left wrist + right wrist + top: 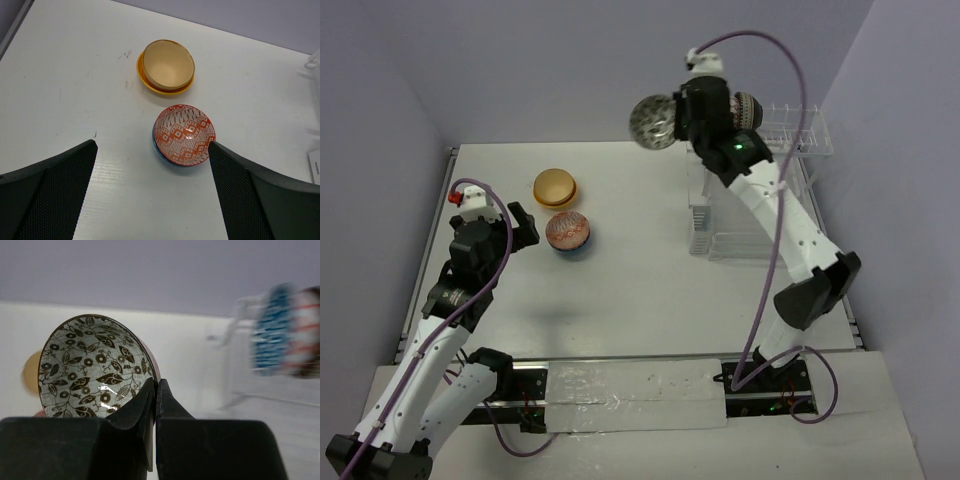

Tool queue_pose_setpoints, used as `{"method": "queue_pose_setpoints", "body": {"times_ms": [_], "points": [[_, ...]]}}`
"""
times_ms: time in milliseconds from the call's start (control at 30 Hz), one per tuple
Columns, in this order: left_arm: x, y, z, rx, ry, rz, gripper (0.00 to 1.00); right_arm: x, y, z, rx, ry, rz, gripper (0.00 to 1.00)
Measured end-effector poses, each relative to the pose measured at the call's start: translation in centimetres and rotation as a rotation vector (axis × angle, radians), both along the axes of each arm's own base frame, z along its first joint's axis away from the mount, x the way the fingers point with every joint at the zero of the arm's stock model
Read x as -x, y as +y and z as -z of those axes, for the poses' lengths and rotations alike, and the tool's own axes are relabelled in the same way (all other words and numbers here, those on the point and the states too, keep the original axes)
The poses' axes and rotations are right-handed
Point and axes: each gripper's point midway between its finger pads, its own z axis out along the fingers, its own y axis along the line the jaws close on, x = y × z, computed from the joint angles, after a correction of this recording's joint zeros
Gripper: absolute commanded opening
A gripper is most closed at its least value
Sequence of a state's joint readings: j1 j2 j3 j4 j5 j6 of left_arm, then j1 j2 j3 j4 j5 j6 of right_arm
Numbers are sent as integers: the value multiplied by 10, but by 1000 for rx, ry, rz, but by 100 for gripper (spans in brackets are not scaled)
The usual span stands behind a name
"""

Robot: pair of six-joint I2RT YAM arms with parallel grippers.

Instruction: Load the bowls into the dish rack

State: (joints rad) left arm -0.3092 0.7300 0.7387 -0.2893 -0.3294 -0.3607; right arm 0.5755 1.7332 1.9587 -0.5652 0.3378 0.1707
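- The right claw is seen pressed together on the rim of a leaf-patterned bowl, one finger inside and one outside.
- That bowl is held tilted in the air, just beside the upper left of the dish rack.
- The dish rack is set at the far right of the bench; a blue-white bowl is seen blurred in its upper level.
- The left claw is held wide apart above the bench, with nothing between its fingers.
- Just beyond it, a red-patterned bowl is nested in a blue bowl.
- Farther back, a tan bowl is nested in an orange-yellow bowl.
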Motion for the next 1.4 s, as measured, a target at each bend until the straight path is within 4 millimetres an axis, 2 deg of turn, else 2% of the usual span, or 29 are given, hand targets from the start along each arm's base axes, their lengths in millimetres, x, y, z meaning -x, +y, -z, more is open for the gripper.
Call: {"method": "queue_pose_setpoints", "body": {"times_ms": [67, 100, 133, 233, 367, 533, 633, 800, 900, 1067, 1400], "points": [[0, 0, 0, 0, 0, 0, 99, 0, -52, -37, 28, -84, 121, 0], [0, 0, 0, 0, 0, 0, 99, 1, -67, -46, 45, -106, 163, 0], [0, 0, 0, 0, 0, 0, 99, 6, -98, -66, 50, -149, 234, 0], [0, 0, 0, 0, 0, 0, 99, 25, -159, -102, 98, -232, 404, 0], [0, 0, 0, 0, 0, 0, 99, 48, -217, -132, 158, -306, 588, 0], [0, 0, 0, 0, 0, 0, 99, 49, -263, -142, 288, -312, 764, 0], [0, 0, 0, 0, 0, 0, 99, 36, -275, -131, 382, -275, 841, 0], [0, 0, 0, -1, 0, 0, 99, 5, -281, -95, 542, -177, 907, 0], [0, 0, 0, -1, 1, -1, 99, -12, -285, -80, 659, -143, 940, 0], [-1, 0, 2, -3, 6, -1, 99, -29, -290, -73, 805, -117, 996, 0], [-1, 0, 3, -4, 10, 0, 99, -34, -294, -70, 853, -115, 1032, 0]]}}
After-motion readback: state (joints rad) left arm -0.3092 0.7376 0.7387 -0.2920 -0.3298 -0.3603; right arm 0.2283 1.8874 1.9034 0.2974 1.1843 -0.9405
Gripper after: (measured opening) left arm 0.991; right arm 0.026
